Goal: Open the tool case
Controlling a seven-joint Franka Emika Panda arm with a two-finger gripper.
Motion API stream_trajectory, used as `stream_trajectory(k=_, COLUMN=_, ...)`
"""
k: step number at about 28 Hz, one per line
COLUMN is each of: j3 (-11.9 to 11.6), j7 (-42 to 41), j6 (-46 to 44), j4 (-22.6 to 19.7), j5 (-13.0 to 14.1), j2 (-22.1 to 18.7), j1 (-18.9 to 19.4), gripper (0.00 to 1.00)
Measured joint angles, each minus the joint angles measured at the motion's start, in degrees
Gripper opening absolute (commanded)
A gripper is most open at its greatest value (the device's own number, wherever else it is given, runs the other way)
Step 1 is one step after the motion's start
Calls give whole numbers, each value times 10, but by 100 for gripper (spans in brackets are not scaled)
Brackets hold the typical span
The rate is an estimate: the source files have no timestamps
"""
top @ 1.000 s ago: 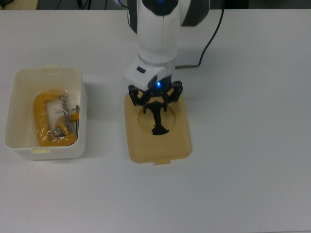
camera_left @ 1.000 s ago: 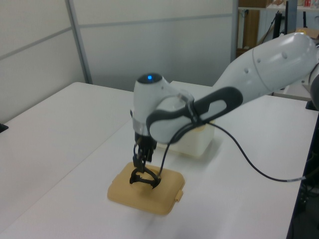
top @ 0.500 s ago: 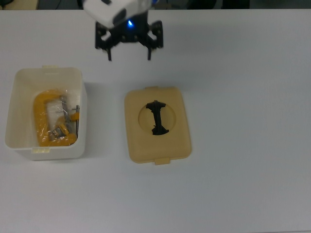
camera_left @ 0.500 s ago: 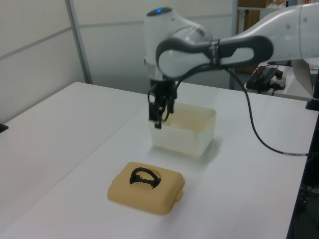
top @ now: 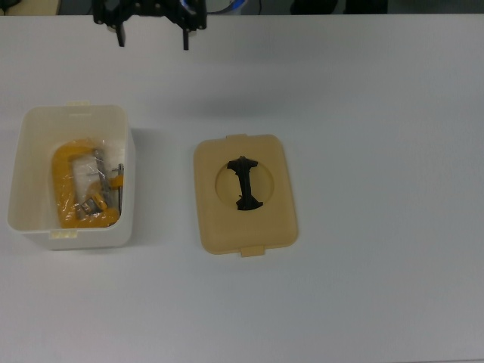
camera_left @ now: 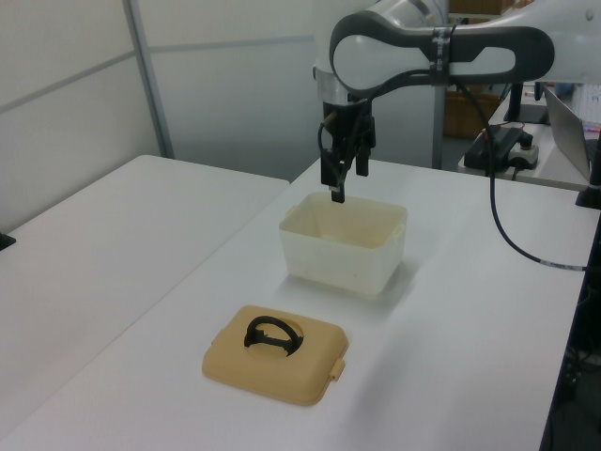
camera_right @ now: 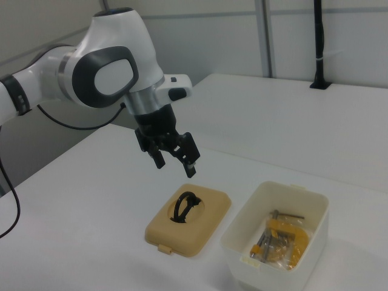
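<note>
Right view: I see my claw (camera_right: 174, 159) empty, fingers apart, risen off the tan-yellow lid (camera_right: 189, 222) beside the white tub (camera_right: 279, 242).

The arm (camera_right: 91, 76) hangs raised, its gripper (camera_right: 176, 159) pointing down, jaws spread and empty.

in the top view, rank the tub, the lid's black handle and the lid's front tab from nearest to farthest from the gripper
1. Tub, at the top view's left, below the gripper.
2. Black handle, in the lid's round recess, top view's centre.
3. Front tab, on the lid's lower edge, farthest.
</note>
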Motion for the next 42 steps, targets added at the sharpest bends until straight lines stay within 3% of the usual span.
stream_trajectory(k=8, j3=-31, j7=-24, j6=-9, j4=0, j5=0, j2=-12, j1=0, gripper=100)
stream_trajectory(k=42, j3=-18, j7=-22, j6=-10, j4=-1, j5=5, j2=-7, j1=7, gripper=100)
